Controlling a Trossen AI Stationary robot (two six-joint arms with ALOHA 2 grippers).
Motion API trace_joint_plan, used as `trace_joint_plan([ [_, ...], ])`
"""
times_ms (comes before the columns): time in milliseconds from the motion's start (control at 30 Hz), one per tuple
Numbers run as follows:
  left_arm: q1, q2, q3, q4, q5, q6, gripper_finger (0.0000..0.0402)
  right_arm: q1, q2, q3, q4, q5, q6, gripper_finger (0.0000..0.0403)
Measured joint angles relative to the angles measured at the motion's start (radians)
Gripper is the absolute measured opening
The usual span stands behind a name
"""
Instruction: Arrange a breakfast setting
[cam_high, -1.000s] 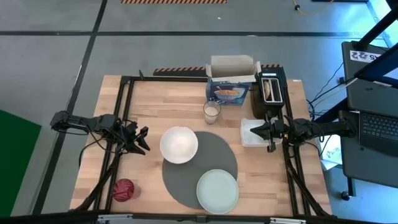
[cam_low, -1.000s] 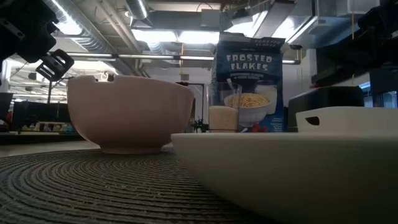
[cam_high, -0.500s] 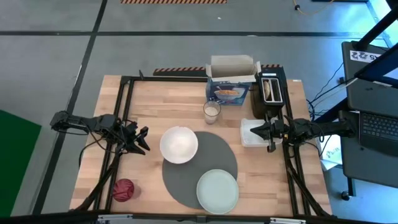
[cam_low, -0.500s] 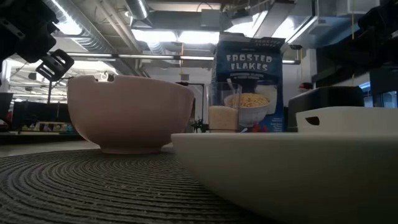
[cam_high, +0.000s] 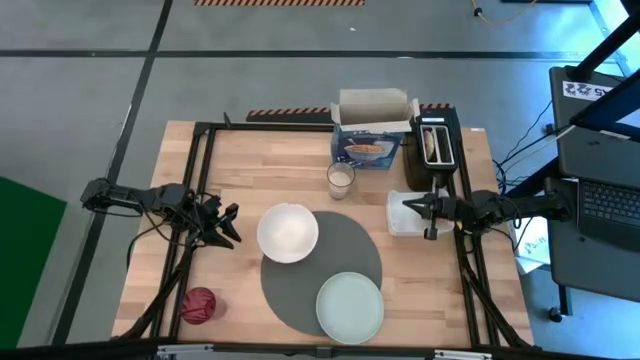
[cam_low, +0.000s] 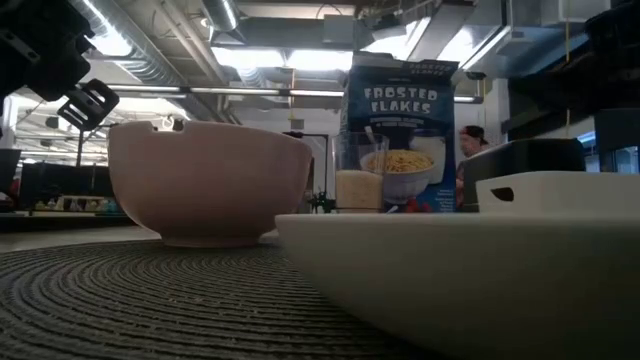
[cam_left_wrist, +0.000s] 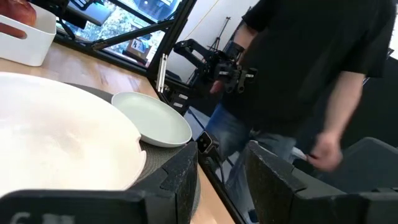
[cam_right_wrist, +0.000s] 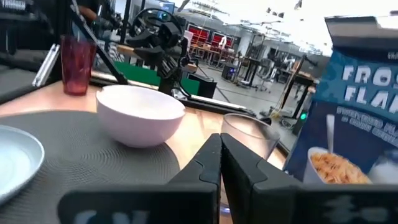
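Grey mat (cam_high: 335, 268) centre; bowl (cam_high: 288, 232) on its left edge, plate (cam_high: 350, 306) on near edge. Left gripper (cam_high: 228, 226) beside bowl, fingers part-open, empty. Right gripper (cam_high: 415, 205) shut, empty, over tray (cam_high: 398, 226). Judged step: fetching next item; next needs right fingers opened. Versus earlier: right gripper turned slightly.

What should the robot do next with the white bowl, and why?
Probably close the left hand on the white bowl and slide it fully onto the round dark-grey mat. The hand waits open just beside the bowl, which sits only half on the mat's edge, while the pale-green plate already lies on the mat.
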Motion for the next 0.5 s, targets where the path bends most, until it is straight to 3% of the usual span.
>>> trace_joint_plan([
  [267,0.0,0.0,0.0,0.0,0.0,0.0,0.0124,0.0,0.0,0.0,0.004,0.007,-0.005,0.001],
  [400,0.0,0.0,0.0,0.0,0.013,0.158,0.0124,0.0,0.001,0.0,0.049,0.135,0.062,0.001],
  [500,0.0,0.0,0.0,0.001,0.0,0.258,0.0124,0.0,0.0,0.0,0.181,0.224,0.223,0.001],
])
